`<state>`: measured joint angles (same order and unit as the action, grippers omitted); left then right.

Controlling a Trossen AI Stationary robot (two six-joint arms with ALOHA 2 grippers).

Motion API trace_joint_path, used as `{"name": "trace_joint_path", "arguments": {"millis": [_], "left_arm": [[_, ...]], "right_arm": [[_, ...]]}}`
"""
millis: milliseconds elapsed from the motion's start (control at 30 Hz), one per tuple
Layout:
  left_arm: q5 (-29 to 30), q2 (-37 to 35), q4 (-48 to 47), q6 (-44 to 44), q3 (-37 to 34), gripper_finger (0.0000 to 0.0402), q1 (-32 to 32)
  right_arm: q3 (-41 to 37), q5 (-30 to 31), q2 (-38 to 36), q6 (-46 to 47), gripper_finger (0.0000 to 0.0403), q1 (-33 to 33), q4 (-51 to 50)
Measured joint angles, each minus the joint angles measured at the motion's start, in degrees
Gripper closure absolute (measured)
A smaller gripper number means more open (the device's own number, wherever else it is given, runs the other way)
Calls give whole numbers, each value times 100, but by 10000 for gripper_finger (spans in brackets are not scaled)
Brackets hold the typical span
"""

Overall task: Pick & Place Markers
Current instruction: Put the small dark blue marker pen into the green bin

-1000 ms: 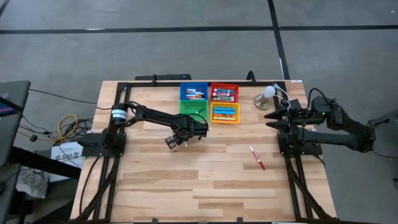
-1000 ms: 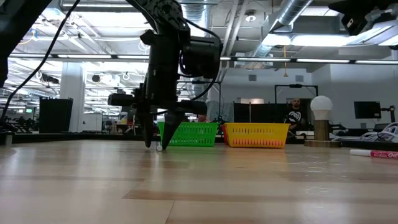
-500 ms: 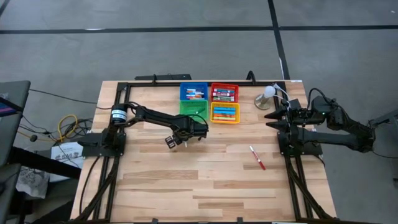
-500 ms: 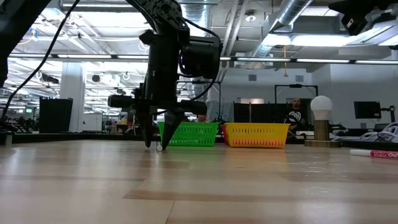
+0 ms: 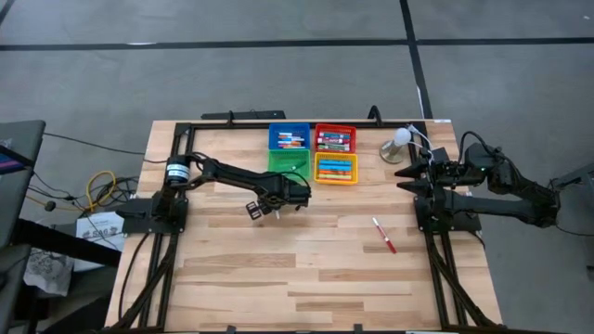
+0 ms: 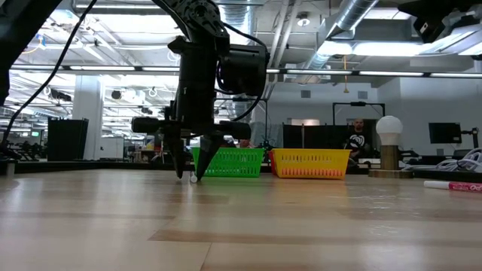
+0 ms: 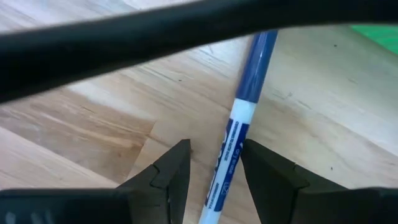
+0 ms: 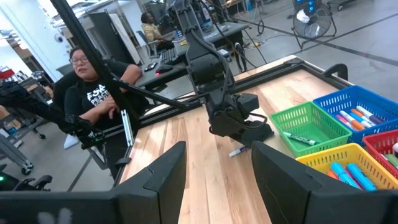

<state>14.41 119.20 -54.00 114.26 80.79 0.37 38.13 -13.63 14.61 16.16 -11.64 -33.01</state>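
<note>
wooden table (image 5: 278, 269), bins (image 5: 313, 153), markers (image 5: 383, 235), perhaps lamp (image 5: 397, 144)

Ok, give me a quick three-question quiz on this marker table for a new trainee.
1. True or false: the left pincer has a blue-capped marker between its fingers.
2. Which marker lies loose on the table near the right arm?
A. red marker
B. green one
C. black one
3. Fill in: the bin closest to the left pincer is the ____ bin.

Key:
1. True. The marker lies on the wood between the fingers.
2. A.
3. green.
</note>
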Motion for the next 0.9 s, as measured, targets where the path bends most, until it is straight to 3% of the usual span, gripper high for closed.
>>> {"name": "trace_joint_path", "arguments": {"millis": [900], "left_arm": [[108, 4, 66, 0, -6, 257, -113]], "right_arm": [[0, 0, 0, -2, 233, 0, 0]]}}
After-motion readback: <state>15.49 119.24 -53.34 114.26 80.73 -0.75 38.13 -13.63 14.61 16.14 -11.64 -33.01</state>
